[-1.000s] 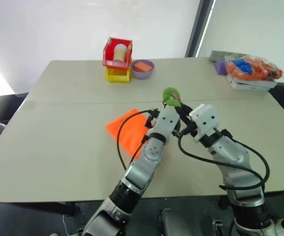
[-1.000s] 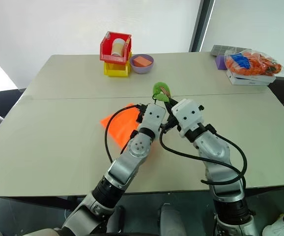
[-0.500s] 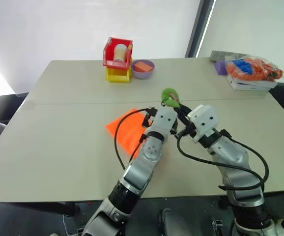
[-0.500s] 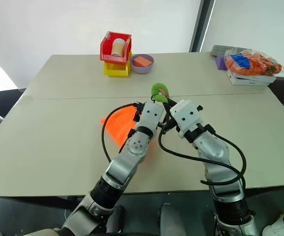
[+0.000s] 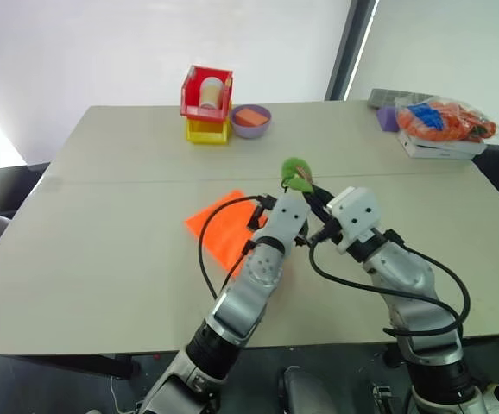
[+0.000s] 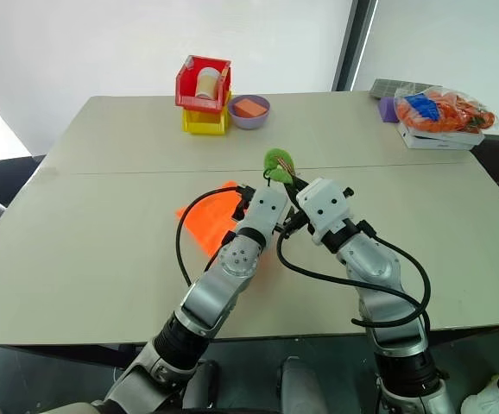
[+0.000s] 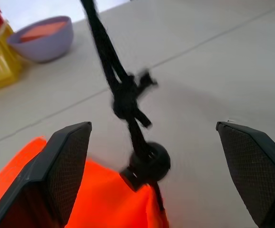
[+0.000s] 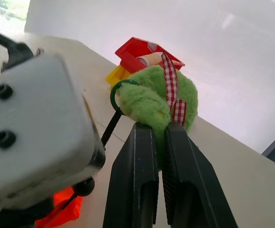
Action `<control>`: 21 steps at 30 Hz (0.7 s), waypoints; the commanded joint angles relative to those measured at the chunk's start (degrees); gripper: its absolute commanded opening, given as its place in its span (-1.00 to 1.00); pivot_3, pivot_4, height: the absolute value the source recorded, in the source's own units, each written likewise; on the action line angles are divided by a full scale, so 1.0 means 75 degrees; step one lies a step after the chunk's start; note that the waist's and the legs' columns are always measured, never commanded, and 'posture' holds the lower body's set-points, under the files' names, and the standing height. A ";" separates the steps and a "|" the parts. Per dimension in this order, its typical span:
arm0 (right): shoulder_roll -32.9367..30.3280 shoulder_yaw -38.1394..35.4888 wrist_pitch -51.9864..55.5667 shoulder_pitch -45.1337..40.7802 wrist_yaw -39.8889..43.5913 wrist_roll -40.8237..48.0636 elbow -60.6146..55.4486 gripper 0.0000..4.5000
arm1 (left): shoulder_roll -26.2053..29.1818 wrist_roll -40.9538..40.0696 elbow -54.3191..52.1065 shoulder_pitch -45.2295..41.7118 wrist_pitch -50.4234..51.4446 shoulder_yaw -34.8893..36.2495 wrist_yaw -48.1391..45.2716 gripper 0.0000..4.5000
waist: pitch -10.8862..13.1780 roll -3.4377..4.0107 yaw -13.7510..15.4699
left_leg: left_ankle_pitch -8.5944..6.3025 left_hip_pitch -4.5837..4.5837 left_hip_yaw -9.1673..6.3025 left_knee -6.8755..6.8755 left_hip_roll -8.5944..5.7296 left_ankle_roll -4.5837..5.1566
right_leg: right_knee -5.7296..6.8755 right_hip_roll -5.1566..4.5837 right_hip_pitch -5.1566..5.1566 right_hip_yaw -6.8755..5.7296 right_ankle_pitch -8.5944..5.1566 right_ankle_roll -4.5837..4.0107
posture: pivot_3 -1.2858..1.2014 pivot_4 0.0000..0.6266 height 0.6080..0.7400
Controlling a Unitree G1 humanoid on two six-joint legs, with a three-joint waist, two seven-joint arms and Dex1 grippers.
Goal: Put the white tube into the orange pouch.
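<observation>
The right gripper [image 8: 159, 128] is pinching the fuzzy green tag [image 8: 154, 97], lifting the black cord [image 7: 116, 90] above the orange pouch [image 5: 224, 228]. The left gripper [image 7: 166, 161], fingers spread wide, is hovering just over the pouch's corded corner. The white tube is lying in the red bin [image 5: 206, 93] well beyond the pouch.

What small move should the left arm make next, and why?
Probably ease the open left gripper down and slightly back, then close on the orange pouch at its mouth. The right gripper is pinching the green tag, holding the black cord taut between the left fingers.
</observation>
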 commanded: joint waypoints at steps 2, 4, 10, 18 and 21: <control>-0.0036 -0.0105 -0.0251 -0.0092 -0.0036 0.0007 -0.0279 -1.00 | -0.0132 -0.0020 -0.0483 0.0413 0.0331 -0.0287 -0.0322 0.99 | 0.0000 0.0000 0.0002 | 0.0000 -0.0001 0.0000 0.0000 0.0000 0.0000 | 0.0000 0.0000 0.0000 0.0000 0.0000 0.0000 | 0.03 -0.52 1.00; -0.0032 -0.0110 -0.0304 -0.0113 -0.0050 -0.0006 -0.0229 -1.00 | -0.0102 -0.0045 -0.0595 0.0390 0.0319 -0.0280 -0.0427 0.99 | -0.0001 0.0001 -0.0007 | 0.0000 -0.0001 0.0000 0.0000 0.0000 0.0000 | 0.0000 0.0000 -0.0001 0.0000 0.0000 0.0000 | 0.03 -0.52 1.00; -0.0005 -0.0064 -0.0452 -0.0187 -0.0067 -0.0041 -0.0060 -1.00 | -0.0076 -0.0014 -0.0519 0.0261 0.0184 -0.0267 -0.0475 0.99 | -0.0001 0.0002 0.0004 | 0.0000 -0.0001 -0.0001 0.0001 0.0000 0.0000 | 0.0001 -0.0001 0.0001 0.0000 0.0001 -0.0001 | 0.03 -0.52 1.00; -0.0005 -0.0061 -0.0607 -0.0264 -0.0043 -0.0068 0.0116 -1.00 | -0.0043 0.0062 -0.0622 0.0154 -0.0343 -0.0126 -0.0341 0.99 | -0.0001 0.0002 0.0004 | 0.0000 -0.0002 -0.0001 0.0001 0.0000 0.0000 | 0.0001 -0.0001 0.0000 0.0000 0.0001 -0.0001 | 0.03 -0.52 1.00; 0.0006 -0.0043 -0.0655 -0.0263 -0.0047 -0.0077 0.0162 -1.00 | -0.0062 0.0053 -0.0552 0.0116 -0.0438 -0.0043 -0.0315 0.99 | -0.0001 0.0002 0.0006 | 0.0000 -0.0002 -0.0001 0.0001 0.0000 0.0000 | 0.0001 -0.0001 0.0001 0.0000 0.0001 -0.0001 | 0.03 -0.52 1.00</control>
